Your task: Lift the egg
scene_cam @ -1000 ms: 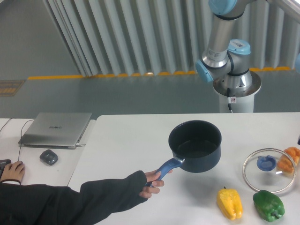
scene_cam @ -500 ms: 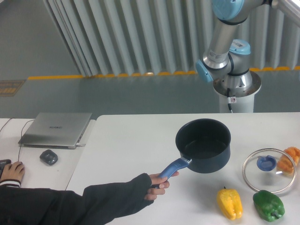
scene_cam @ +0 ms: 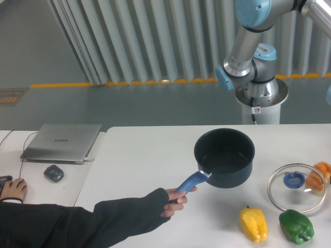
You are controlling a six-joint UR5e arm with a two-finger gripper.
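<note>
orange object (scene_cam: 320,175): sits at far right desk (scene_cam: 139,155) edge, half behind the glass lid (scene_cam: 296,187)
pincer: out of frame, can't tell

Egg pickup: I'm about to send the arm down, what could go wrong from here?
A person's hand is on the pot handle, so the descending arm could meet it. An orange object sits at the table's right edge, partly behind the glass lid, which a grasp could knock or clip. The robot's own hand is out of view, so its state cannot be checked.
</note>
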